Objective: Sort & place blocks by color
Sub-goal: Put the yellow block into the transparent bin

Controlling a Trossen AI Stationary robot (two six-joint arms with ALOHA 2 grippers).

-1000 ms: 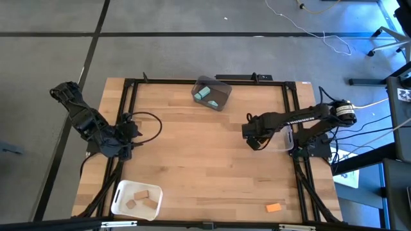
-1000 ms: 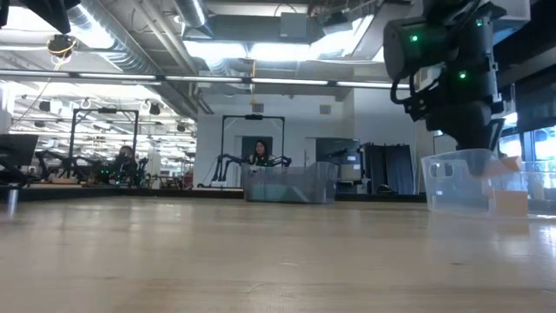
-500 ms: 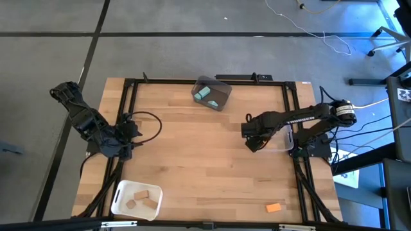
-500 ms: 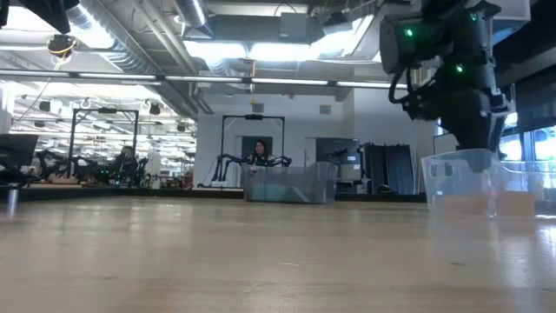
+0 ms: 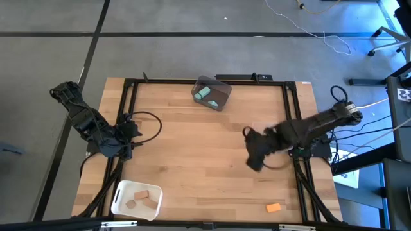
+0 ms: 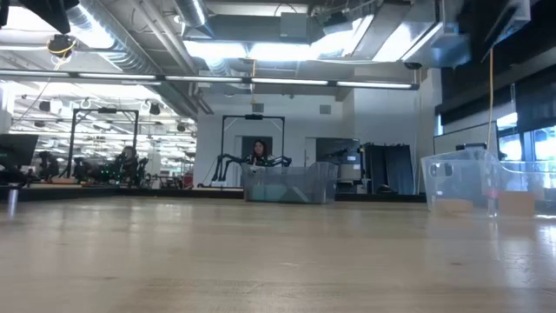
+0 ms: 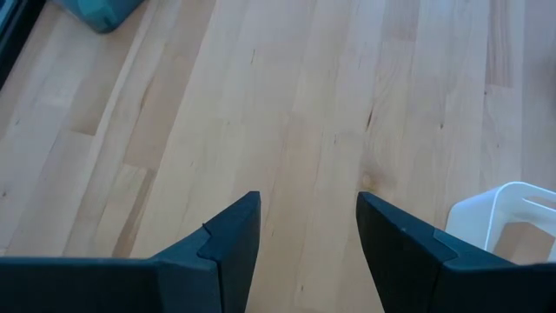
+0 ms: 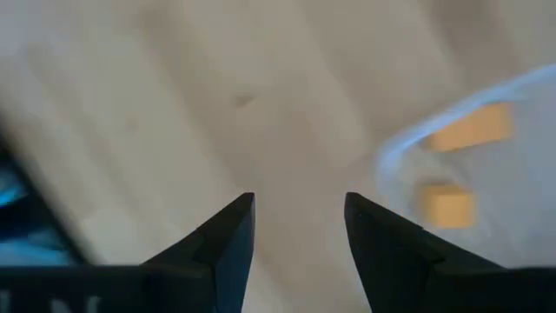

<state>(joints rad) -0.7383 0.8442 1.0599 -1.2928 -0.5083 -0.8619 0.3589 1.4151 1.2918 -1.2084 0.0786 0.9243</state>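
Note:
My right gripper point(image 5: 254, 160) point(image 8: 300, 204) hangs open and empty above the bare table, just nearer than the clear bin point(image 6: 459, 178). Two orange blocks point(image 8: 473, 129) point(image 8: 447, 207) lie on that bin's floor. Another orange block point(image 5: 274, 207) lies on the table near the front right. Teal blocks point(image 5: 204, 95) lie in the dark grey bin point(image 5: 221, 97) at the far edge. Tan blocks point(image 5: 141, 196) lie in the white bin point(image 5: 119, 196) at the front left. My left gripper point(image 5: 127, 130) point(image 7: 308, 204) waits open at the left edge.
A black frame point(image 5: 205, 80) runs along the table's far edge and down both sides. Bare wood point(image 5: 192, 154) fills the middle of the table between the bins. In the room beyond the table a person point(image 6: 259, 154) sits at another robot station.
My right gripper has risen from over the clear bin, to the top right of the low view, and swung toward the table's near edge, turning as it went. A second orange block now lies on the clear bin's floor.

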